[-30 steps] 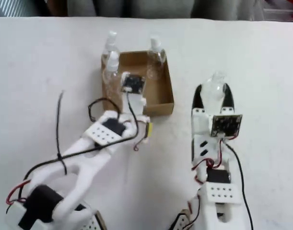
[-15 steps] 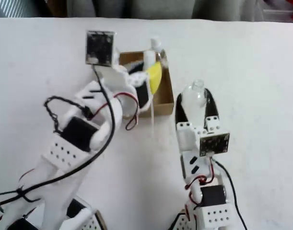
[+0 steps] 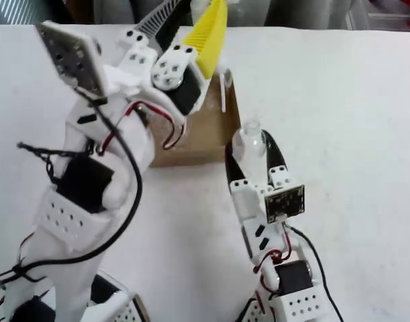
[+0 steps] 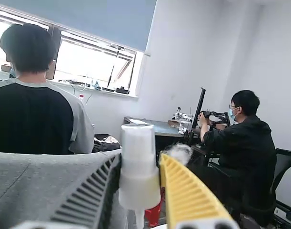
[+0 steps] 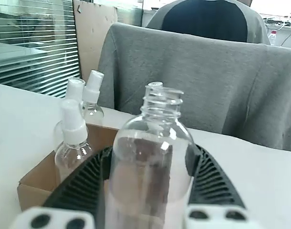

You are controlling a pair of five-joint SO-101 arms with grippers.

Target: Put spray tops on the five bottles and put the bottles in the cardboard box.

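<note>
desk (image 3: 352, 100): white, plain top; we see it run back to the grey cloth.
grey cloth (image 5: 207, 81): draped just behind the desk's far edge; we can't tell what's under it.
blinds (image 5: 31, 43): horizontal slats, beyond the desk, beside the board.
board (image 5: 95, 28): brown, upright, between the blinds and the cloth.
roller shade (image 4: 88, 19): blue, partly down over the window (image 4: 93, 62); we see one sash tilted open.
monitor (image 4: 199, 112): dark, edge-on to us, at a back-room table (image 4: 150, 125).
red object (image 3: 402, 10): past the desk's far corner, cropped; we can't identify it.
</note>
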